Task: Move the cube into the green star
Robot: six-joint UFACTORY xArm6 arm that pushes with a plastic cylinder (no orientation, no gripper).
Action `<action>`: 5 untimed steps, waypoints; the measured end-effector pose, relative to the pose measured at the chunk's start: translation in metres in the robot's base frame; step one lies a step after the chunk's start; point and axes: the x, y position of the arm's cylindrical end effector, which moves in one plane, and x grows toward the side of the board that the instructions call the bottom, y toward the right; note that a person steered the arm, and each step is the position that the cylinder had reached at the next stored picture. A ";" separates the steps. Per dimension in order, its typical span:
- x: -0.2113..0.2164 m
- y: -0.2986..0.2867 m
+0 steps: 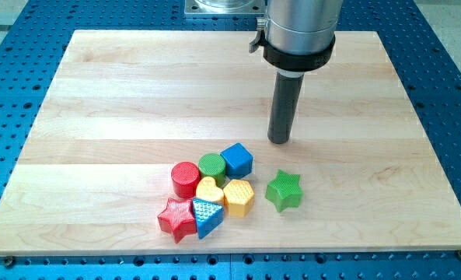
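Board: pale wooden board (pixel 137 93), smooth with faint grain, lying on a blue perforated table (pixel 448 93).
Blue cube: blue cube (pixel 237 159), ridged plastic, a corner turned toward the view's bottom; no long axis can be made out.
Green star: green star (pixel 284 190), ridged plastic, apart from the blue cube toward the view's bottom right, bare wood between them.
Cluster: green cylinder (pixel 212 166) touching the blue cube on the view's left; red cylinder (pixel 186 179) further left; yellow heart (pixel 210 190) and yellow hexagon (pixel 239 197) below the cube; red star (pixel 177 218) and blue triangle (pixel 207 217) nearest the board's bottom edge.
Tool: my tip (pixel 280 141), a dark straight rod, bare and holding nothing, just above and right of the blue cube, not touching.
Room: wide bare wood above the blue cube and toward the view's right.
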 end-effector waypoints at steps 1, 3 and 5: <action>0.000 0.000; 0.022 0.008; 0.043 0.077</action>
